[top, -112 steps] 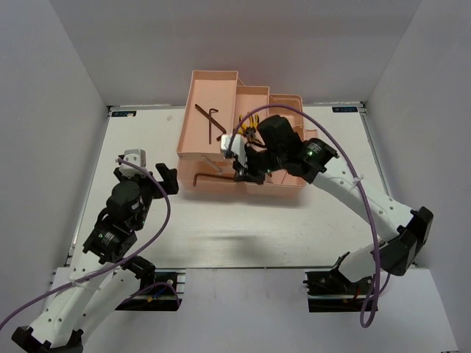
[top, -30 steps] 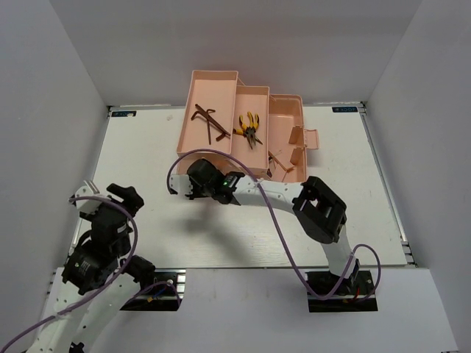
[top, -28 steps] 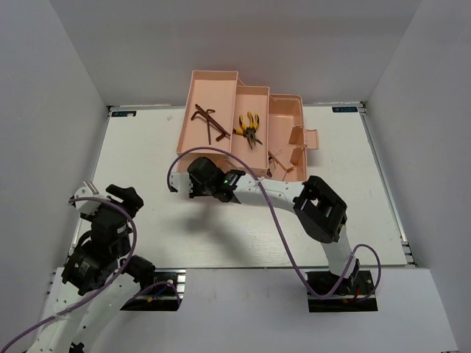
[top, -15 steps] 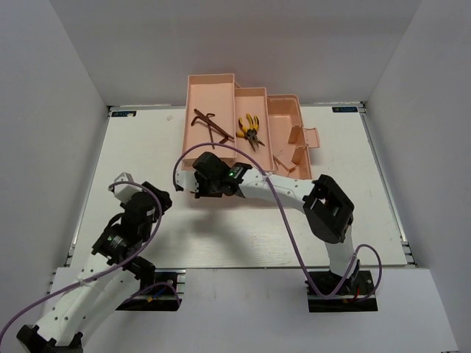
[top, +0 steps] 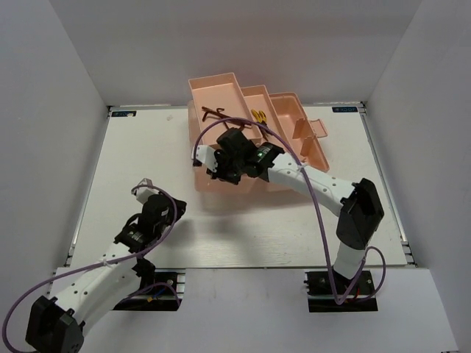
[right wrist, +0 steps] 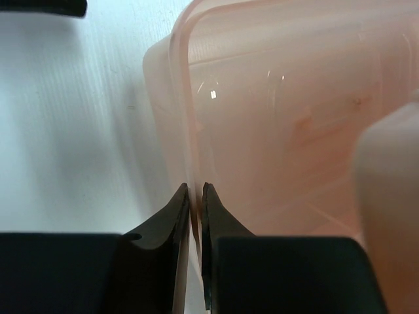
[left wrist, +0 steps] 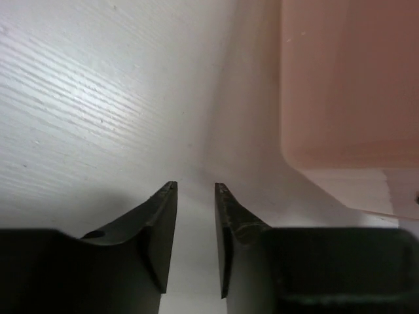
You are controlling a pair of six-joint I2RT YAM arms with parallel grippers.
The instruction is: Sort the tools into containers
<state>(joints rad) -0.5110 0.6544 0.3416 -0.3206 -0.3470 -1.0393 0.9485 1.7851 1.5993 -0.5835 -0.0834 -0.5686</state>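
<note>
Repositioning, apparently, with right gripper [right wrist: 194, 196] clamped on toolbox [right wrist: 181, 85] wall and left gripper [left wrist: 195, 196] narrowly parted, empty, over table [left wrist: 85, 98]; next, ease off without tipping it.

- A white bench [top: 132, 162] is lying flat across the middle of the top view, showing fine parallel grain in the left wrist view.
- A dark strip [top: 87, 198] is running along the bench's left edge.
- A small blue label [top: 121, 113] is sitting at its back left corner.
- A plain pale left wall [top: 44, 110], back wall [top: 235, 37] and right wall [top: 434, 110] are enclosing the bench.
</note>
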